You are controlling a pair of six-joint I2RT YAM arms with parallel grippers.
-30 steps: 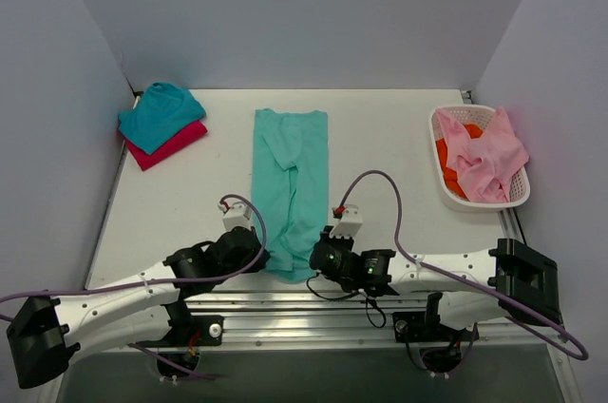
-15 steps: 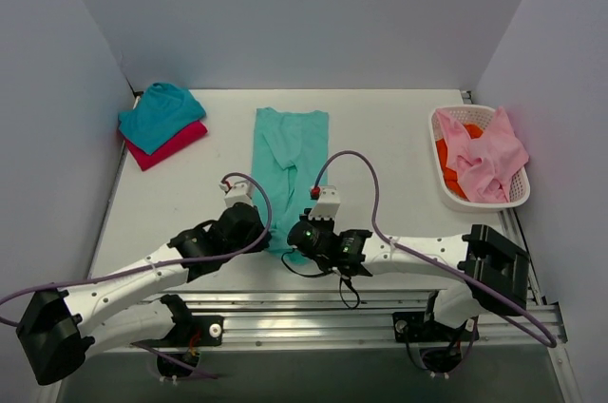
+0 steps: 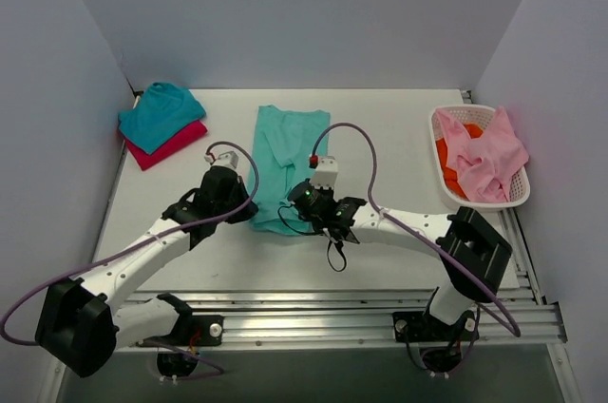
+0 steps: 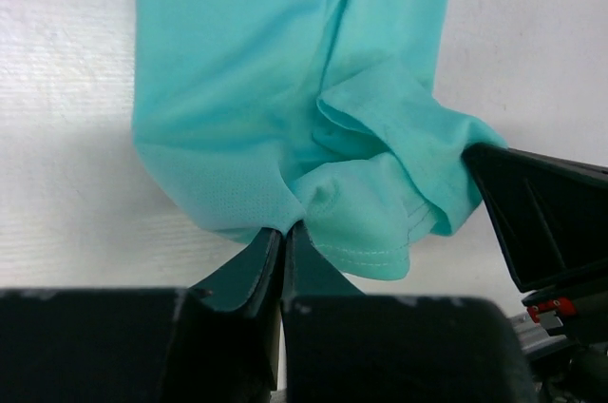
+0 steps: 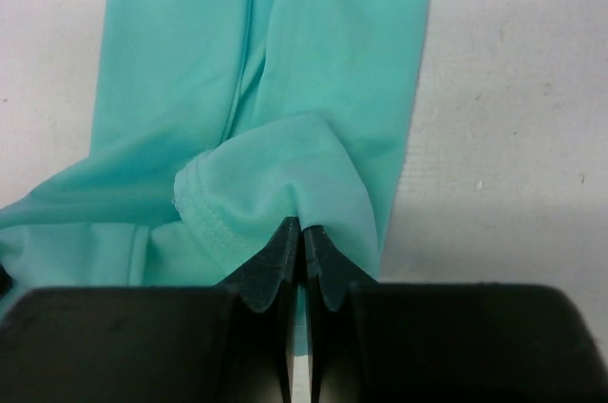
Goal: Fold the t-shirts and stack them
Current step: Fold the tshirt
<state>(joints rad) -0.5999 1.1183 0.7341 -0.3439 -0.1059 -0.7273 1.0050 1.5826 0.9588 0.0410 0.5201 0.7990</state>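
Note:
A long, narrow mint-green t-shirt [image 3: 290,151] lies in the middle of the table, its near end lifted and doubled back. My left gripper [image 3: 249,218] is shut on the shirt's near left hem [image 4: 237,203]. My right gripper [image 3: 306,216] is shut on the near right hem [image 5: 285,175]. Both hold the hem above the shirt's lower half. A folded teal t-shirt [image 3: 160,114] lies on a folded magenta-red one [image 3: 171,146] at the far left corner.
A white lattice basket [image 3: 518,190] at the right edge holds pink cloth [image 3: 486,158] and something orange [image 3: 443,151]. The right gripper's dark body shows at the right of the left wrist view [image 4: 546,213]. Walls close the table on three sides.
Both grippers have moved away from the near edge toward the back, carrying the mint-green shirt's near hem with them, so the shirt's near part now folds over itself.

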